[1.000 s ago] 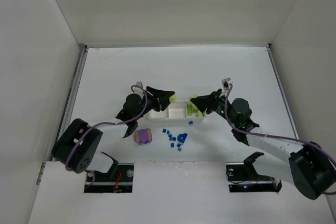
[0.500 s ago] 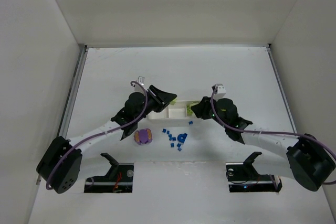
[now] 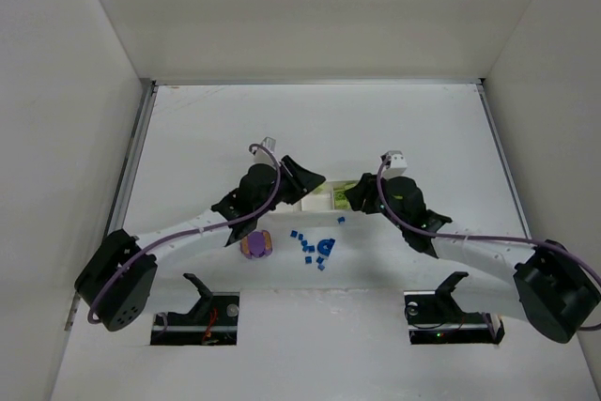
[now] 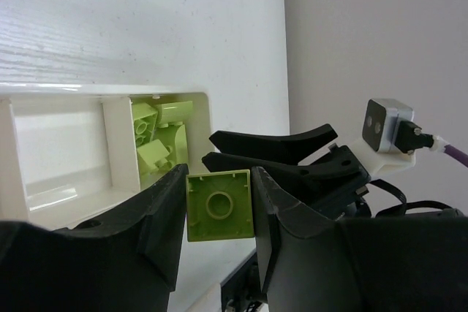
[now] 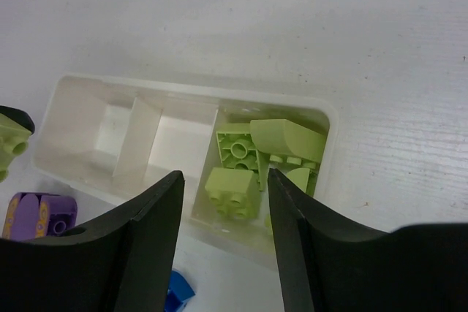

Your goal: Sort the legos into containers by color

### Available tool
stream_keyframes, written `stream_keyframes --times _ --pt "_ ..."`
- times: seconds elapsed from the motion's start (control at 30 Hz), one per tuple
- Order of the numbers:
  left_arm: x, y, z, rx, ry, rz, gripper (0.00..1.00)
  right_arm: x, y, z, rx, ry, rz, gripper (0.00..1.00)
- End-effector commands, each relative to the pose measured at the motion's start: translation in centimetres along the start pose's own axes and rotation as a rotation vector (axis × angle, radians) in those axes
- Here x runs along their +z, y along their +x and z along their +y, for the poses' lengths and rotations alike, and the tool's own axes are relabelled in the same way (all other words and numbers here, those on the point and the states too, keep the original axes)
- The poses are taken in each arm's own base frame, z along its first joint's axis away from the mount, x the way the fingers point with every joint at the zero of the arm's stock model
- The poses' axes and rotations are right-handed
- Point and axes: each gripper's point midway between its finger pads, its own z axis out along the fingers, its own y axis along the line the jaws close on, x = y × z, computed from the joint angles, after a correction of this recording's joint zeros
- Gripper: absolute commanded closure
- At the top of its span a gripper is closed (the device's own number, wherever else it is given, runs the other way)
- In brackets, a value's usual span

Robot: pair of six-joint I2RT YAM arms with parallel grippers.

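White walls enclose a white surface (image 3: 423, 138) with the three-compartment tray (image 5: 190, 85) at its centre. Left gripper (image 4: 218, 180): closed on one yellow-green brick (image 4: 220, 208), held over the tray. Right gripper (image 5: 224, 177): fingers parted with nothing between them, above the right-end compartment, which contains several yellow-green bricks (image 5: 272, 140). Purple-and-orange piece (image 3: 254, 245), small blue bricks (image 3: 306, 247) and rounded blue piece (image 3: 327, 247) lie loose on the surface near the tray, on the arm-base side.

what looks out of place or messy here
Nothing spilled or damaged. The green bricks lie jumbled at odd angles in one end compartment of the tray; small blue bricks and a purple piece sit loose on the table.
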Motion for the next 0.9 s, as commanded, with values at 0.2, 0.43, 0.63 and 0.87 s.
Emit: stream_keyframes --times 0.2,0.43,0.63,0.87 --pt "1.3 0.8 -2.9 0.156 0.024 0.002 0.88 -2.2 -5.6 -0.3 0.06 0.033 -0.2 0.5" --pt "3.6 4.3 -3.6 0.347 -0.019 0.077 0.86 -3.3 -6.4 -3.5 0.156 0.109 -0.263 0.55" --pt "5.8 5.5 -2.2 0.44 -0.098 0.078 0.83 -3.9 -6.1 -3.7 0.175 0.104 -0.274 0.54" --pt "7.3 6.1 -1.2 0.486 -0.139 0.088 0.64 -4.5 -6.1 -3.6 0.2 0.087 -0.291 0.52"
